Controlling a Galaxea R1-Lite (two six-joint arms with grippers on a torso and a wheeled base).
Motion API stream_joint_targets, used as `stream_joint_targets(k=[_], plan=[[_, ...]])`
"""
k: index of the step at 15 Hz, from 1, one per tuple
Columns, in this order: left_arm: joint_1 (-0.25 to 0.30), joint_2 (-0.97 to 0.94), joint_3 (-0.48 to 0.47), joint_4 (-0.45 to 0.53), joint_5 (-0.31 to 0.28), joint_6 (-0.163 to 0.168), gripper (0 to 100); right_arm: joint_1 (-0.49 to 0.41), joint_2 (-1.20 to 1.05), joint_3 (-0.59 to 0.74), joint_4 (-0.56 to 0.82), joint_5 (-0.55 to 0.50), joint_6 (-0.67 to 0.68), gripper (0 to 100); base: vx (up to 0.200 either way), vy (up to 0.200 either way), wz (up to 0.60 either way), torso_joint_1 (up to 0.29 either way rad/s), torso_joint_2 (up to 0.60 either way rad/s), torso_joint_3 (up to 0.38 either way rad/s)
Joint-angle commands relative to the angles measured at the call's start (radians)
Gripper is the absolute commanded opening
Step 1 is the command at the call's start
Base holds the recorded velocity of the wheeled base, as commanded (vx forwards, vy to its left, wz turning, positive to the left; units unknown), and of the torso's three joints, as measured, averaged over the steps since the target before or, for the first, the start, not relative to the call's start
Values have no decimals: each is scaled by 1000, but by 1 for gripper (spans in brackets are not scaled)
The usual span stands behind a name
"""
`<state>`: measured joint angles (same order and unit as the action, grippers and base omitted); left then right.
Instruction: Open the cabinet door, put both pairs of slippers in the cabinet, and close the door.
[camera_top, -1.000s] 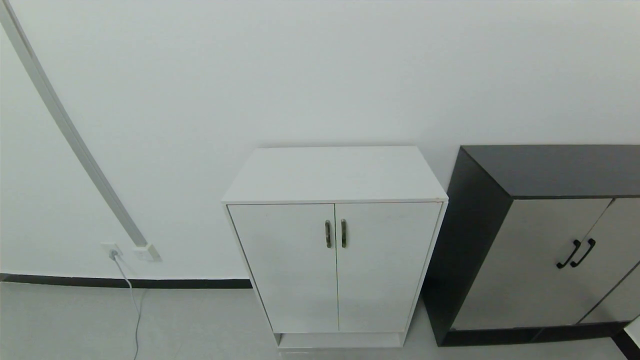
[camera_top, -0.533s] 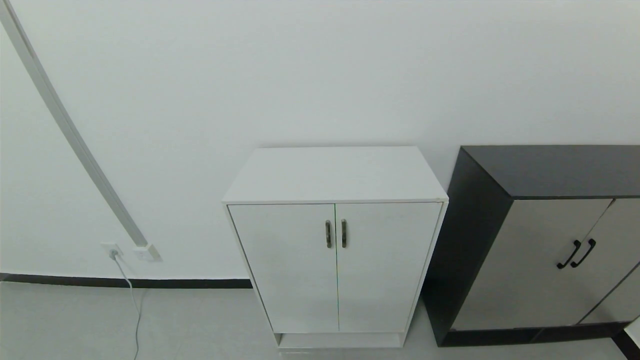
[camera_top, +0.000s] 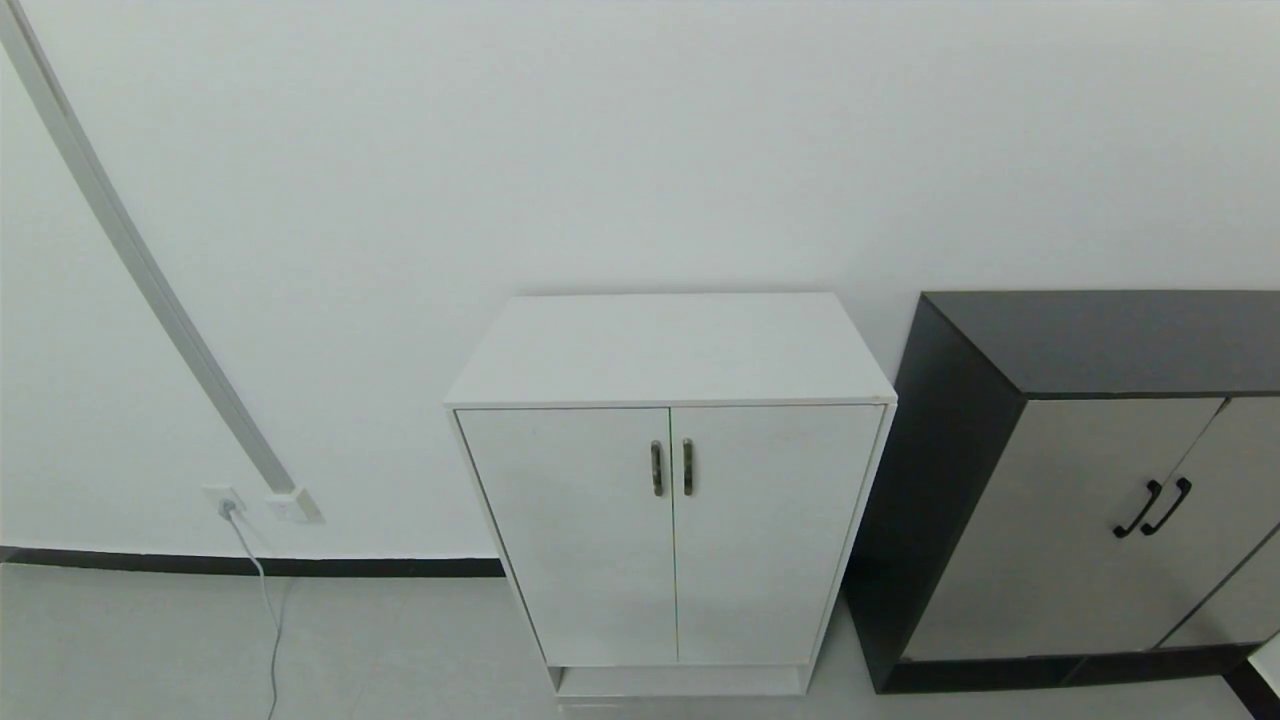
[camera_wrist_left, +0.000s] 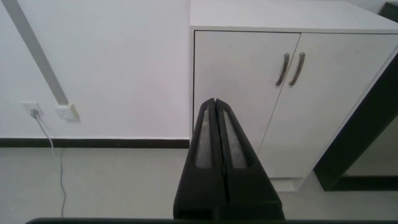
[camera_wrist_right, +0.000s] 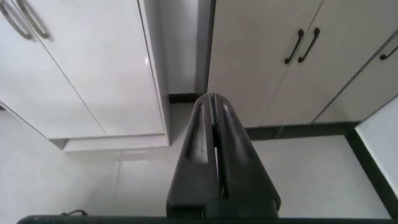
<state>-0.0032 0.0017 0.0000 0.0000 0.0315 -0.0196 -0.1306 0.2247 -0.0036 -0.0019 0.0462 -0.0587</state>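
A white two-door cabinet (camera_top: 670, 520) stands against the wall with both doors closed and two dark vertical handles (camera_top: 671, 467) at the centre seam. In the left wrist view the same cabinet (camera_wrist_left: 292, 93) lies ahead, and my left gripper (camera_wrist_left: 215, 102) is shut with nothing in it, well short of the doors. My right gripper (camera_wrist_right: 212, 98) is shut and empty too, high above the floor, well back from the gap between the white cabinet (camera_wrist_right: 81, 68) and the dark one.
A black cabinet (camera_top: 1080, 480) with grey doors and black handles (camera_top: 1153, 507) stands close on the white cabinet's right. On the left, a wall socket (camera_top: 222, 500) has a cable (camera_top: 268, 620) trailing down to the grey floor, and a slanted conduit (camera_top: 140, 260) runs along the wall.
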Motion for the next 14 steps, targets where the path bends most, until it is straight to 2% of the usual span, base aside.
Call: stream_joint_targets(k=[1, 3, 4, 14], plan=[[0, 0, 0, 0, 1, 0, 0, 34, 5, 4, 0, 0, 7, 0, 0, 0, 0, 0, 0, 0], [0, 0, 0, 0, 1, 0, 0, 138, -1, 4, 2, -8, 40, 0, 0, 0, 0, 0, 0, 0], [0, 0, 0, 0, 1, 0, 0, 163, -4, 4, 2, -9, 40, 0, 0, 0, 0, 0, 0, 0], [0, 0, 0, 0, 1, -2, 0, 95, -154, 4, 2, -35, 40, 0, 0, 0, 0, 0, 0, 0]])
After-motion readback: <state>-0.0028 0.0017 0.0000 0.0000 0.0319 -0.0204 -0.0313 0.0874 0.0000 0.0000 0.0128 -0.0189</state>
